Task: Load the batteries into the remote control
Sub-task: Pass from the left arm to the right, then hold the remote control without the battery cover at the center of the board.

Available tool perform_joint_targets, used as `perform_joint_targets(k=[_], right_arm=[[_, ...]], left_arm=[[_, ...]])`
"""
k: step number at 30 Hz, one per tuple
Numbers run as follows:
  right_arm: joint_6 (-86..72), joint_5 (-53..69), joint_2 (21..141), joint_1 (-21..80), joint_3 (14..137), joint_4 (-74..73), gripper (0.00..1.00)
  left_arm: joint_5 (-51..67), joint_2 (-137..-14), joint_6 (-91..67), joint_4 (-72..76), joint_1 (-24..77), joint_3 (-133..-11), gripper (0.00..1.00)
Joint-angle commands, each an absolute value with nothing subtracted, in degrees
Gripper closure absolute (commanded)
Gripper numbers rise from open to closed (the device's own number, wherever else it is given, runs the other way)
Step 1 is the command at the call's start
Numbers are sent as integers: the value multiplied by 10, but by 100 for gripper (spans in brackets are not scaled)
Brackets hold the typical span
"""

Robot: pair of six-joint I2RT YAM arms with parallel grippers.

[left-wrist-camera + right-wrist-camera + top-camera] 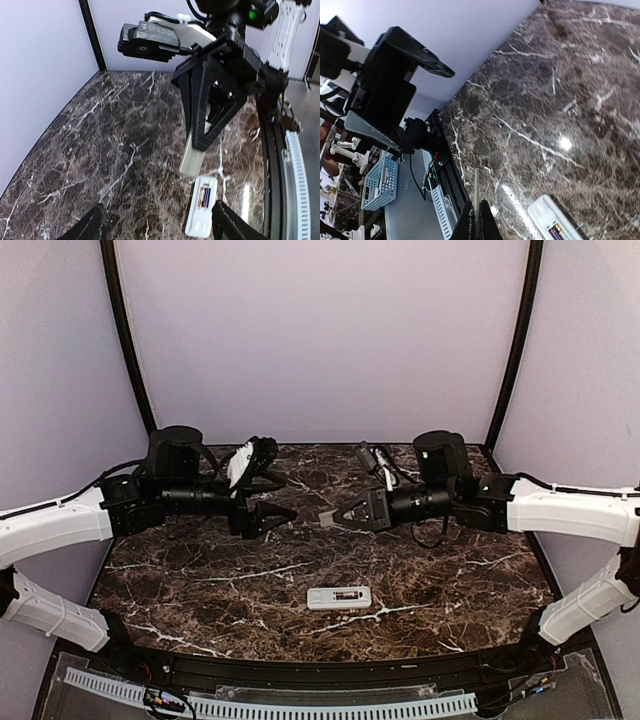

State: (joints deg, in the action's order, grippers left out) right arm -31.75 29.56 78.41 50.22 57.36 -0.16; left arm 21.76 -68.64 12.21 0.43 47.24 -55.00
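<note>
Gripper check: right gripper [342,514] is clamped on the flat grey cover [191,159], left gripper [288,516] gapes empty, both facing each other above the counter [200,580]. Remote control [338,597] lies bay-up on it, between them and toward the near edge, clear of both. Batteries [203,196] look seated in the bay; you've only the cover left to fit, I'd judge.

We can't read any text, labels or numbers anywhere; the remote control [339,597] is too small and blurry for us to read.
</note>
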Motion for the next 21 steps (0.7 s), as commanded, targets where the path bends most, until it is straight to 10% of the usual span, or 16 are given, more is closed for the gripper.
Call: perform_joint_targets(k=[1,21], right_arm=[[-410,264,793,498,509,-51,100],[-541,295,920,498,419,64,100]], left_arm=[[158,-701,255,-88,502,-499,28],[182,-937,304,-35,564,-496,15]])
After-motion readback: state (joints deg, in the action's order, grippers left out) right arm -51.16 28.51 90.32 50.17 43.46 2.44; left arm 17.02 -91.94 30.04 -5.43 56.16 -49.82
